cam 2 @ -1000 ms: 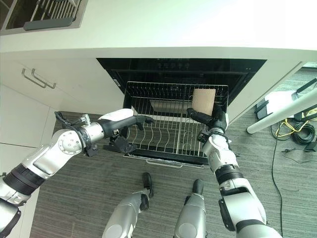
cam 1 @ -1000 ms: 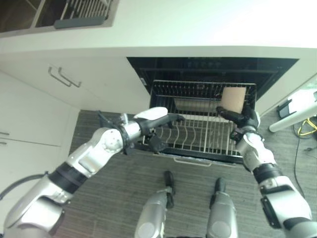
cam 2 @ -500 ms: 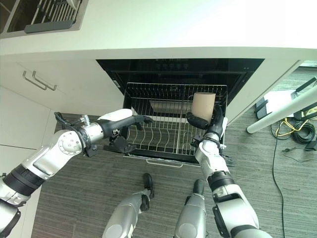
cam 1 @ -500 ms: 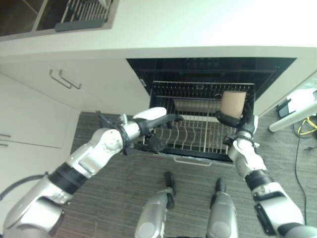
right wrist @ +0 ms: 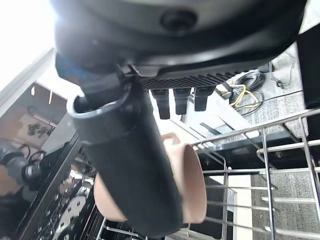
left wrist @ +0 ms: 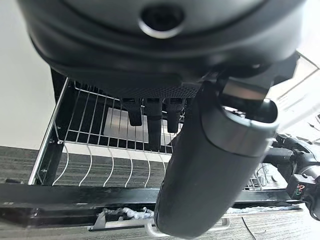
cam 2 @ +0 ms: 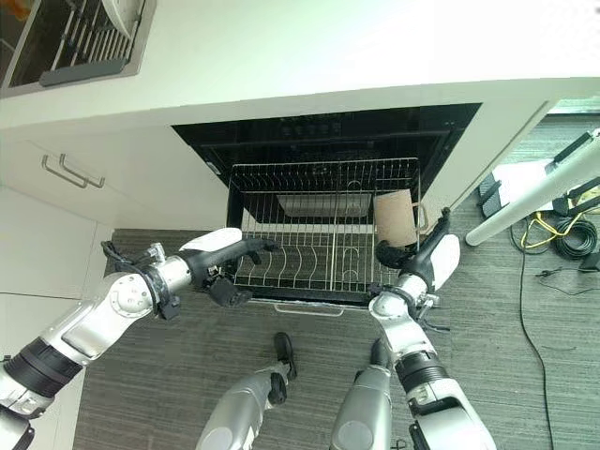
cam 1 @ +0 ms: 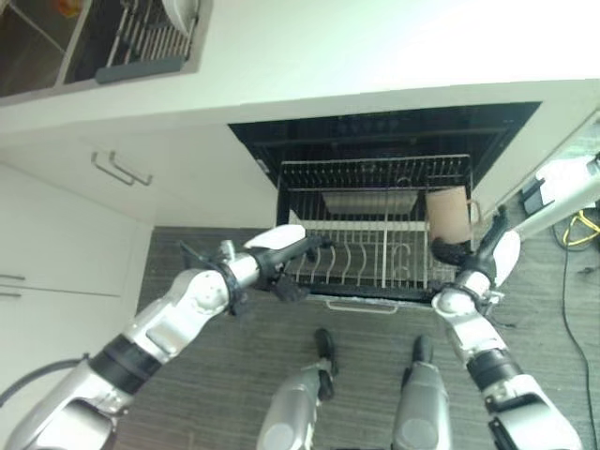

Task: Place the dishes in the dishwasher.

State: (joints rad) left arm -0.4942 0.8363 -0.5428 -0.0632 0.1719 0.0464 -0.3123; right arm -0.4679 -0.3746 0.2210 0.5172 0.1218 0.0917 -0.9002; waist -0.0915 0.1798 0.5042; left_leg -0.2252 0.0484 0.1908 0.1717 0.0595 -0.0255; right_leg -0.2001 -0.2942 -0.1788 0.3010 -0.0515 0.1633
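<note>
Now the tan mug (cam 2: 397,218) sits further right and nearer than a second ago, over the right edge of the pulled-out dishwasher rack (cam 2: 323,230) rather than above its far right corner. The right hand (cam 2: 424,262) has released it, thumb and fingers open. The left hand (cam 2: 228,255) stays at the rack's near left corner, fingers loosely extended, holding nothing.

Bright overhead light, dark dishwasher cavity, soft wrist views.

From my seat the countertop (cam 1: 375,47) glared almost white, while the dishwasher opening (cam 1: 384,136) stayed near black behind the rack (cam 2: 323,225). The head views bent straight edges near the corners. In the wrist views the left hand (left wrist: 165,45) and right hand (right wrist: 175,40) sat blurred and shadowed, with a flare washing out one corner.
</note>
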